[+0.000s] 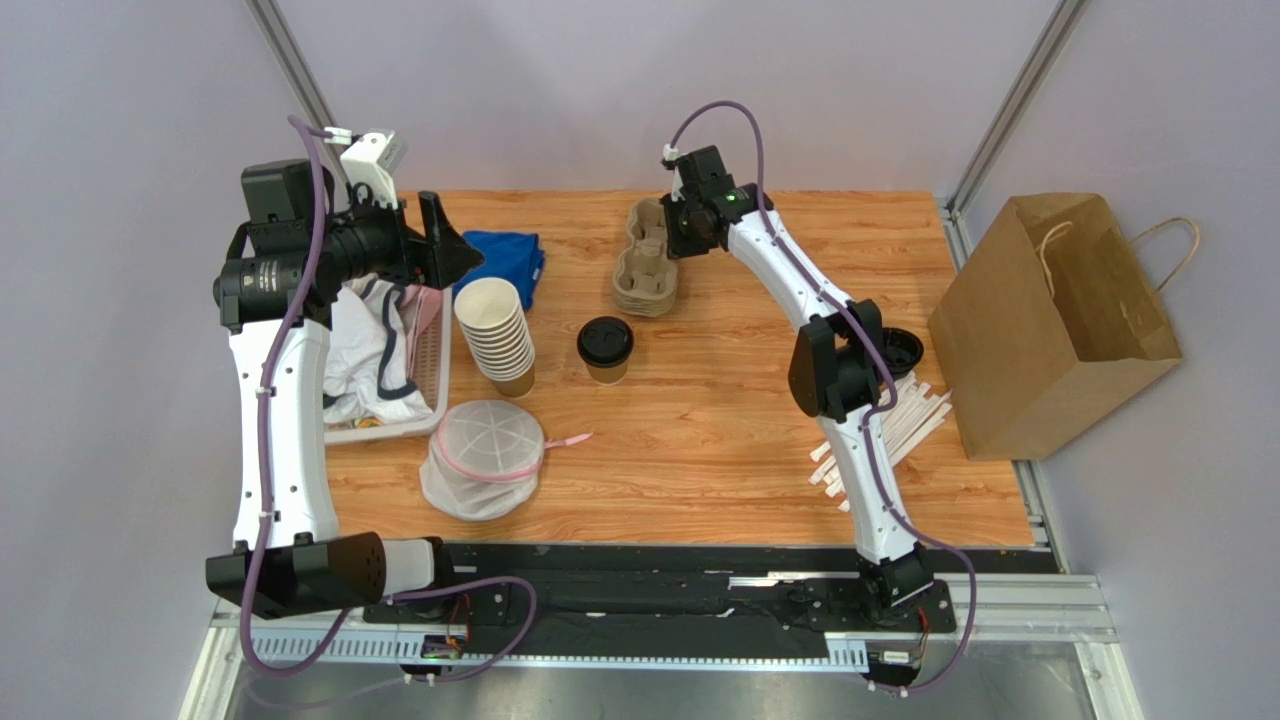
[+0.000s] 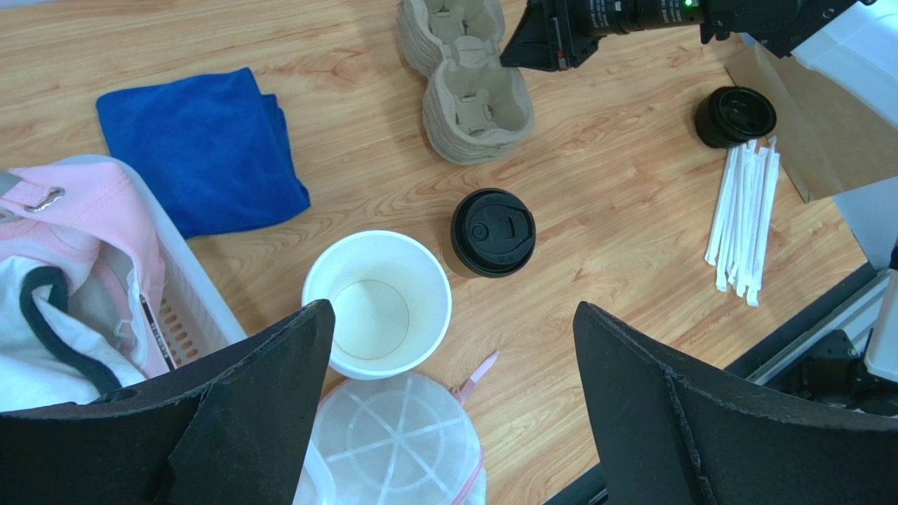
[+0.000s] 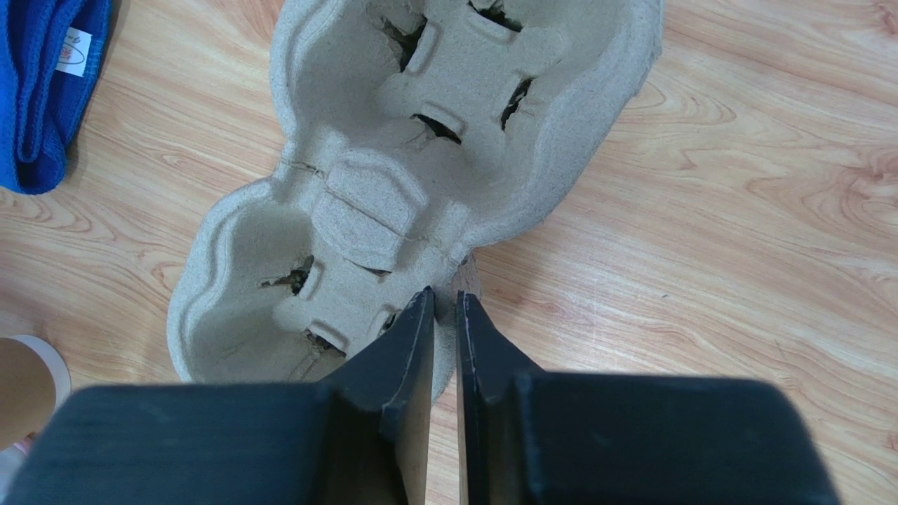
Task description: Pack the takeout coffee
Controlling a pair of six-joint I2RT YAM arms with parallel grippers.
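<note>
right hand [image 3: 447, 300] closed to a thin slit, pinching near rim of the pulp cup carrier [image 3: 358, 210] at back of worktop [image 3: 738, 210]. left hand [image 2: 452, 307] wide, holding nothing, up above the left side. takeout coffee [image 1: 606, 348] upright mid-worktop, lid on, just right of paper cup stack [image 1: 496, 338], apart from the carrier

One lidded coffee [image 1: 606, 345]; one loose lid [image 2: 735, 115]; one cup stack [image 1: 496, 333]; one carrier stack [image 1: 646, 273].
</note>
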